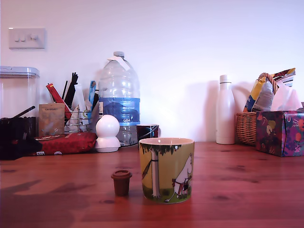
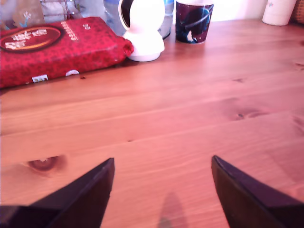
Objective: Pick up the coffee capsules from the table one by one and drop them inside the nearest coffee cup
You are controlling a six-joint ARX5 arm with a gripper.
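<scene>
A dark brown coffee capsule stands upright on the reddish wooden table, just to the exterior view's left of the coffee cup. The cup is yellow-green with a white cartoon creature and a tree, and what it holds is hidden from here. In the wrist view my gripper is open, its two dark fingertips wide apart low over bare wood with nothing between them. Neither the capsule nor the yellow-green cup shows in the wrist view.
Along the back stand a red packet, a white round-topped ornament, a small dark glossy cup, a large water bottle, a white bottle, a wicker basket and a floral tissue box.
</scene>
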